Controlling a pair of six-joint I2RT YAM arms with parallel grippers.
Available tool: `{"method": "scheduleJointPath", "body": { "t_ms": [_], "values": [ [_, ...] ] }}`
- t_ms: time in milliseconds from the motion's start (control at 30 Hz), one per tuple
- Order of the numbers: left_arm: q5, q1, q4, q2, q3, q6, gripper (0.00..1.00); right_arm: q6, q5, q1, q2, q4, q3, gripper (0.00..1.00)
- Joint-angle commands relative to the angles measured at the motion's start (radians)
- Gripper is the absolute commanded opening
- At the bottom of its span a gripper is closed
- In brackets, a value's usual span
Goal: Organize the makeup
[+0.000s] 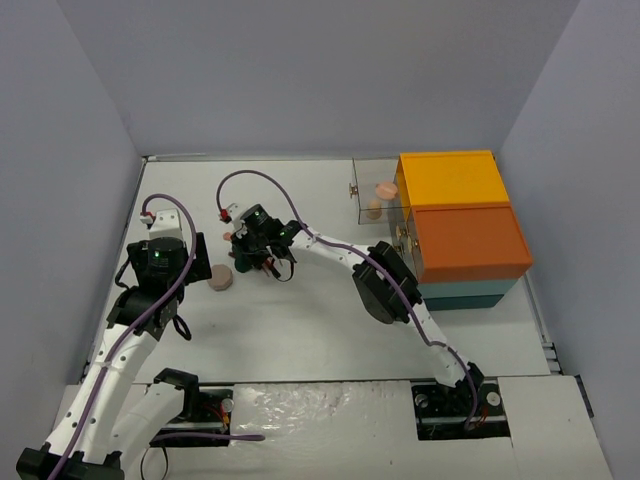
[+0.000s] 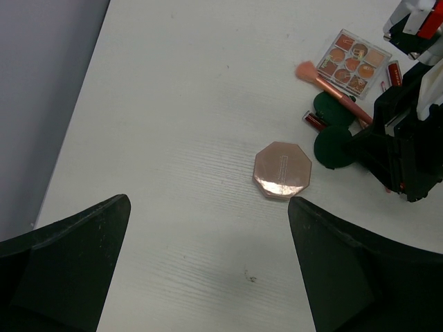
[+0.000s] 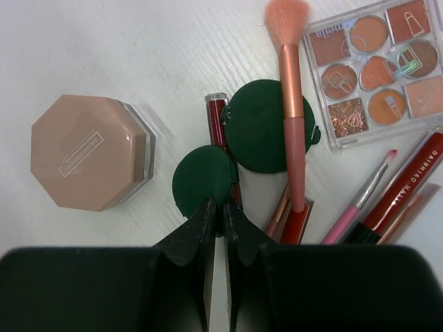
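Note:
My right gripper (image 3: pixel 223 207) is shut on the near edge of a small dark green disc (image 3: pixel 204 181) (image 2: pixel 332 145). A larger green disc (image 3: pixel 266 124) lies just beyond it, under a peach brush (image 3: pixel 292 117). A pink-squared palette (image 3: pixel 377 66) (image 2: pixel 353 62) and red tubes and pencils (image 3: pixel 408 183) lie to the right. A peach octagonal compact (image 3: pixel 86 152) (image 2: pixel 282 169) (image 1: pixel 221 277) sits alone to the left. My left gripper (image 2: pixel 208 204) (image 1: pixel 196 262) hangs open above bare table, short of the compact, holding nothing.
A large orange, yellow and teal box (image 1: pixel 465 225) stands at the right. A clear drawer (image 1: pixel 372 195) sticks out of its left side with peach round items inside. Grey walls close in the table on the left, back and right.

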Motion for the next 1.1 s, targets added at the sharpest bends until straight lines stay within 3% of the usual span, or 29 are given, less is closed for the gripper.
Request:
{"method": "scheduleJointPath", "body": {
  "t_ms": [0, 233, 400, 700, 800, 933, 1067],
  "values": [
    [0.01, -0.008, 0.059, 0.005, 0.02, 0.002, 0.97, -0.012, 0.025, -0.003, -0.175, 0.031, -0.062, 0.0],
    [0.059, -0.008, 0.059, 0.024, 0.027, 0.0, 0.97, -0.02, 0.04, -0.01, -0.369, 0.03, -0.155, 0.0],
    [0.119, -0.008, 0.038, 0.073, 0.071, -0.025, 0.97, -0.023, 0.239, -0.041, -0.586, 0.016, -0.244, 0.0],
    [0.212, -0.005, 0.046, 0.237, 0.174, -0.112, 0.97, -0.003, 0.52, -0.282, -0.919, -0.071, -0.377, 0.0],
    [0.244, -0.004, 0.057, 0.294, 0.191, -0.131, 0.97, 0.022, 0.501, -0.378, -0.986, -0.091, -0.43, 0.0],
    [0.274, -0.002, 0.068, 0.379, 0.221, -0.143, 0.97, 0.079, 0.327, -0.523, -1.007, -0.092, -0.507, 0.0],
    [0.298, 0.005, 0.069, 0.466, 0.27, -0.159, 0.97, 0.08, 0.199, -0.559, -0.96, -0.092, -0.516, 0.0]
  ]
}}
